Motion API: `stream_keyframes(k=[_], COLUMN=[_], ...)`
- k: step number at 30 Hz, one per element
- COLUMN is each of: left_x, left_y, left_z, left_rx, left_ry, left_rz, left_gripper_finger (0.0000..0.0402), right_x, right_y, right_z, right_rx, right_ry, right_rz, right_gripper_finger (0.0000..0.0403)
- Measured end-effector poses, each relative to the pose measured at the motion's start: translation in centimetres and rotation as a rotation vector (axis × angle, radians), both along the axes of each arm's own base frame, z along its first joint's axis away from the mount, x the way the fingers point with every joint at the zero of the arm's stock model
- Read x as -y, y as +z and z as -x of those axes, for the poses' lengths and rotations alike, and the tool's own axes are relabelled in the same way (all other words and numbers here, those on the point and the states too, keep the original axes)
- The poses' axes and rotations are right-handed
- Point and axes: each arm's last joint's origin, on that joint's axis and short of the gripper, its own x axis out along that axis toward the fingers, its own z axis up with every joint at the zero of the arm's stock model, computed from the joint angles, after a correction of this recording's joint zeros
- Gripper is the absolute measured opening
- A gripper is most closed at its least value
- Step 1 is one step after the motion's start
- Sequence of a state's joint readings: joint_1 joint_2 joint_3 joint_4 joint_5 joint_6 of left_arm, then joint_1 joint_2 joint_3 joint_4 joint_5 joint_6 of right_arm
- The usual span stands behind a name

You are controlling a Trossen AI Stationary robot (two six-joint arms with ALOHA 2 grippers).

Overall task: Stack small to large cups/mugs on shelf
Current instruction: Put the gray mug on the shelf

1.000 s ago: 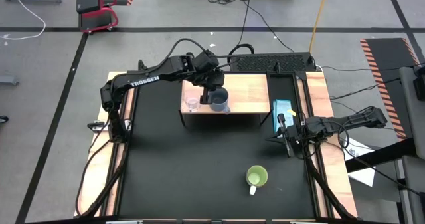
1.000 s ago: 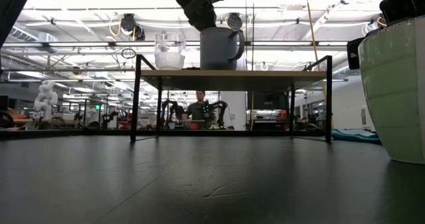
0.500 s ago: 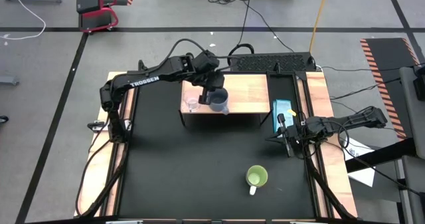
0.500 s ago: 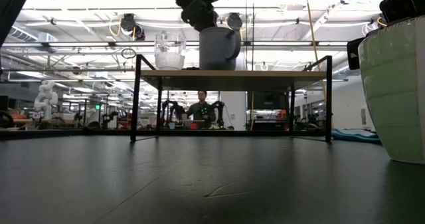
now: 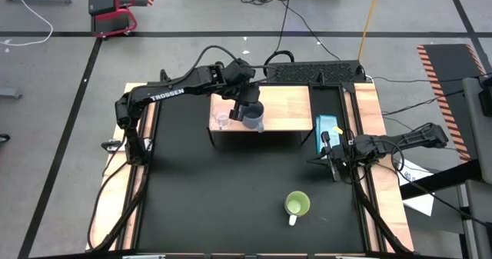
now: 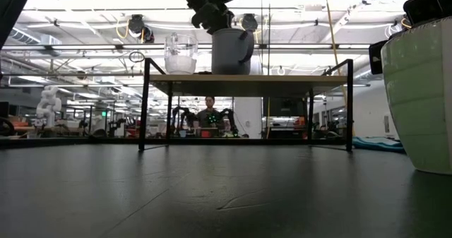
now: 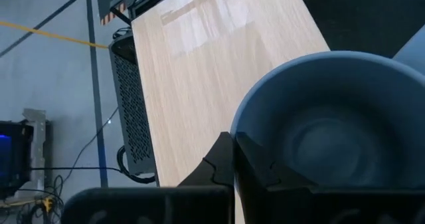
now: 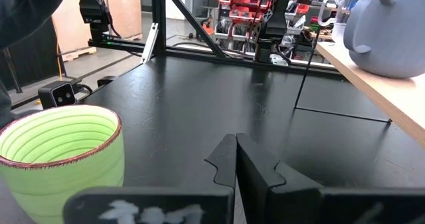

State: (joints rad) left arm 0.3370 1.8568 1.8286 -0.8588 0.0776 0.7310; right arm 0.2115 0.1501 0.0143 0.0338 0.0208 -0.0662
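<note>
The shelf [image 5: 286, 104] stands at the table's far side. On it are a small clear glass cup [image 5: 223, 121] at the left and, right beside it, a grey-blue mug [image 5: 254, 121] on its base. My left gripper [image 7: 234, 139] reaches down from the far left to the mug's rim, fingers shut. The lime-green mug [image 5: 297, 205] stands on the black table near the front right, its white handle toward the near edge. My right gripper [image 8: 236, 141] waits shut and level at the table's right side, holding nothing. My left gripper's shut fingertips [image 7: 229, 144] meet the grey-blue mug at its rim [image 7: 238, 121], on the side toward the glass cup. They slant down from the far left. No gap shows between the fingers, so whether the wall is between them cannot be told. The mug stands upright on the shelf board.
A teal packet [image 5: 328, 128] lies on the black table between the shelf and the right wood strip. A black mesh box [image 5: 315, 72] sits behind the shelf. The shelf's right half [image 6: 304, 75] is bare, and the black table [image 5: 231, 190] in front has room.
My left gripper has rolled at the wrist while staying in place. The grey-blue mug has turned about on the shelf: its handle, which stuck out to the right in the low view, now shows much less there. The glass cup and green mug have stayed put.
</note>
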Motion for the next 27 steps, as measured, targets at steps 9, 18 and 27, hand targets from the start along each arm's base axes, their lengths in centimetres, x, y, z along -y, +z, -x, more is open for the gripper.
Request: stream_keyframes(k=[9, 18, 27], left_x=[0.81, 0.85, 0.85], left_y=[-0.04, -0.05, -0.04], left_z=[-0.24, -0.26, -0.26], left_rx=[-0.017, -0.027, -0.034], left_ry=[-0.044, -0.095, -0.142], left_rz=[-0.048, -0.088, -0.125], left_gripper_finger=[0.0, 0.0, 0.0], right_x=[-0.01, -0.01, -0.01], right_y=[-0.09, -0.1, -0.1], right_z=[-0.06, -0.07, -0.07], right_rx=[-0.012, -0.012, -0.013], right_ry=[0.0, 0.0, -0.001], right_rz=[0.002, 0.001, -0.003], right_gripper_finger=[0.0, 0.0, 0.0])
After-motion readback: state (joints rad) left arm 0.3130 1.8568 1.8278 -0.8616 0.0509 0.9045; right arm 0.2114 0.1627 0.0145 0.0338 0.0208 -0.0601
